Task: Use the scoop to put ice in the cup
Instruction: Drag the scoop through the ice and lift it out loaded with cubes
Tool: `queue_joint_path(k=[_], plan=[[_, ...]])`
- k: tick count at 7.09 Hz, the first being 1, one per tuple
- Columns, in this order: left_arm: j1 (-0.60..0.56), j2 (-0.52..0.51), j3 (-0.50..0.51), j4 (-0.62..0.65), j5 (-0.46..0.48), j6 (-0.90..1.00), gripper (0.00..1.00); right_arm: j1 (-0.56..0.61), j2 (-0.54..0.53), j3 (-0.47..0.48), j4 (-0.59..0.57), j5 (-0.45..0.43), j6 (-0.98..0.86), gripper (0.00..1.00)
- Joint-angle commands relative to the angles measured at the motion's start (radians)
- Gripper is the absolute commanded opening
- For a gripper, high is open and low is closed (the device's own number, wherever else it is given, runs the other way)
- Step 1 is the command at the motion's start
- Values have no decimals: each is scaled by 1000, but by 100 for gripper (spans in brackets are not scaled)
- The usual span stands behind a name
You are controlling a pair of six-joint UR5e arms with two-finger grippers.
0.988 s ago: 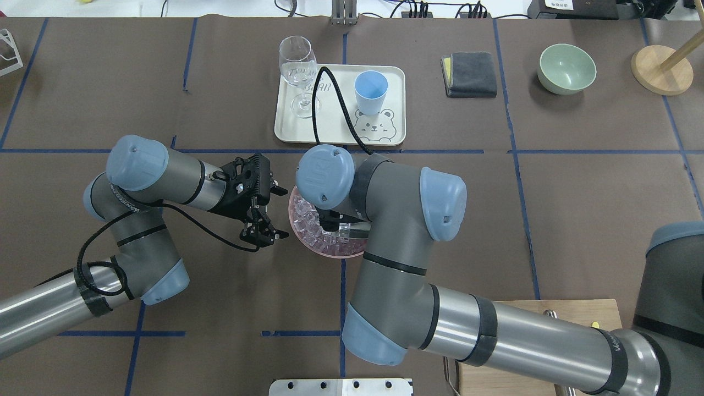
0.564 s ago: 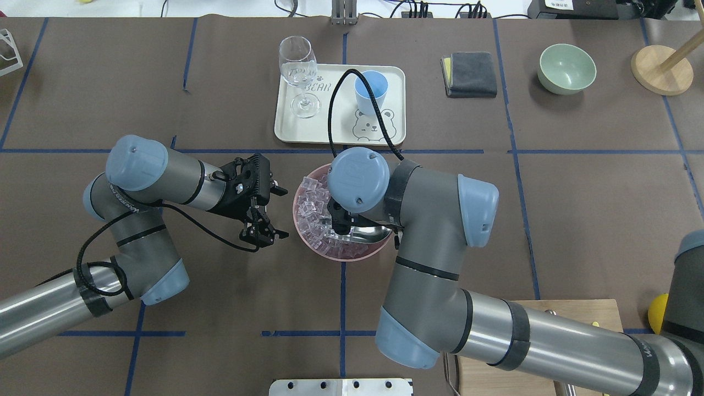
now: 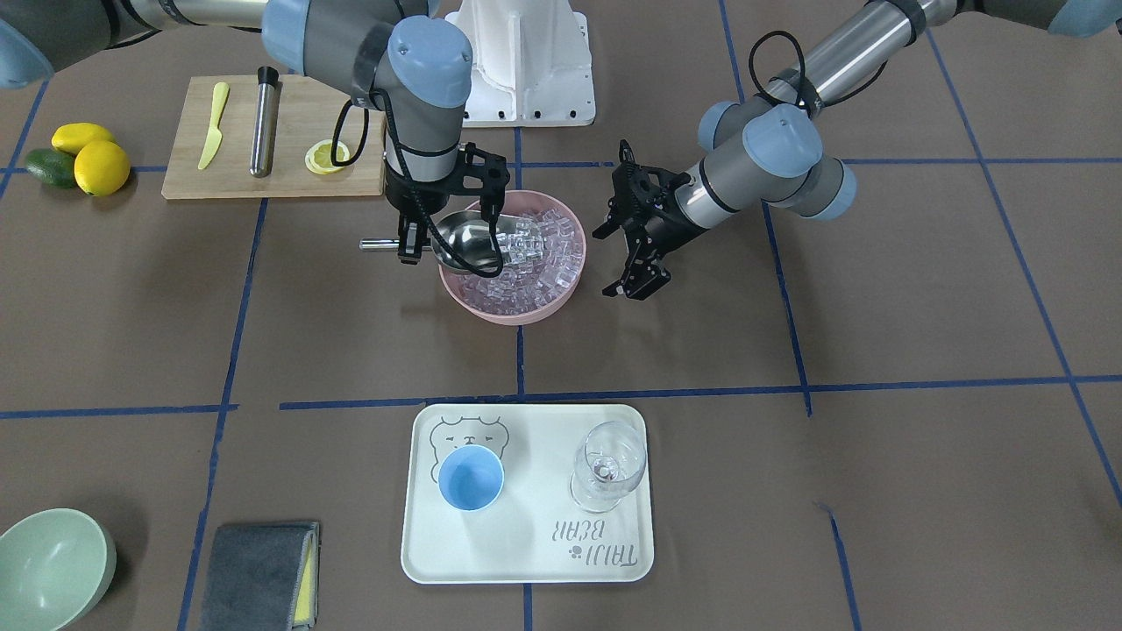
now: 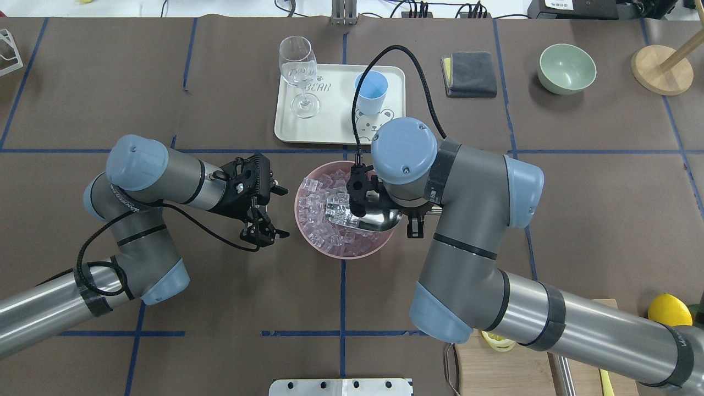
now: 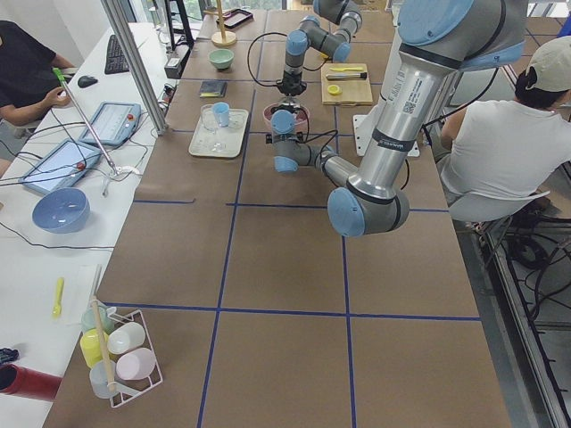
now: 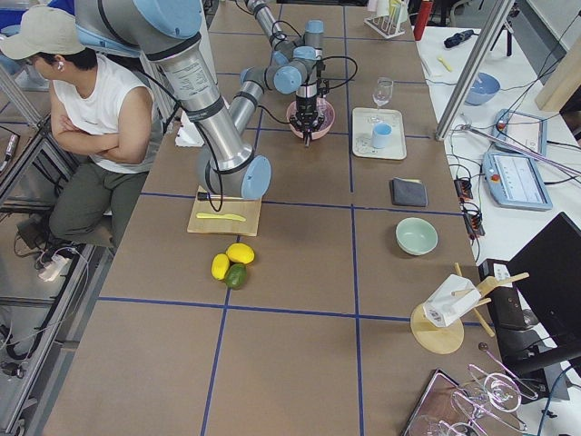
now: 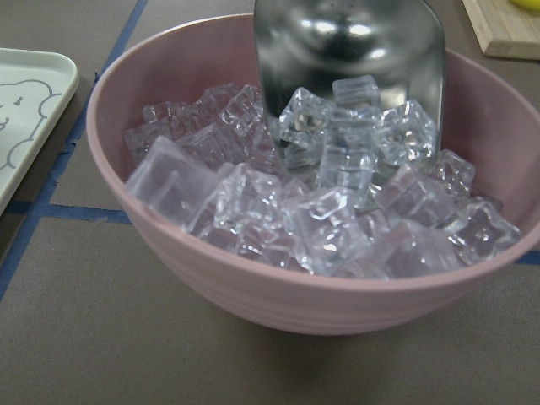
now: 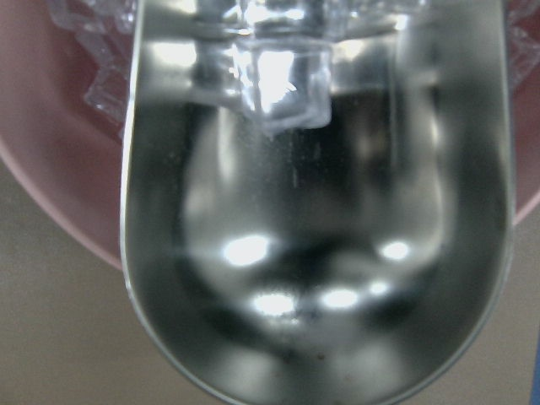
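My right gripper (image 3: 406, 248) is shut on the thin handle of the steel scoop (image 3: 465, 241). The scoop's trough (image 4: 374, 220) rests in the pink bowl (image 3: 508, 314), its mouth pushed into the heap of ice (image 3: 535, 263). A few cubes sit at its mouth in the left wrist view (image 7: 350, 143); the right wrist view shows one cube (image 8: 287, 84) inside the scoop (image 8: 321, 253). The light-blue cup (image 3: 471, 478) stands empty on the cream tray (image 3: 526, 561), apart from both arms. My left gripper (image 4: 264, 234) is open and empty, just left of the bowl (image 4: 352, 254).
A wine glass (image 3: 607, 464) stands on the tray beside the cup. A cutting board (image 3: 289, 175) with a knife, a steel cylinder and a lemon slice lies to the right of the bowl. Lemons (image 3: 88, 162), a green bowl (image 4: 566, 69) and a grey cloth (image 4: 470, 74) lie further off.
My right gripper has shifted and turned a little, with the scoop still in the ice in the bowl. My left arm has not moved.
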Motion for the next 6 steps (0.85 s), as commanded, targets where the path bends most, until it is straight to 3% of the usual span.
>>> queue_joint_path(k=[1, 3, 6], plan=[[-4, 1, 0, 0, 0, 1, 100, 30, -2, 14, 4, 50, 1, 0], [-6, 1, 0, 0, 0, 1, 100, 73, -29, 25, 117, 132, 27, 0], [-36, 22, -15, 5, -6, -2, 100, 136, -33, 76, 111, 180, 63, 0]])
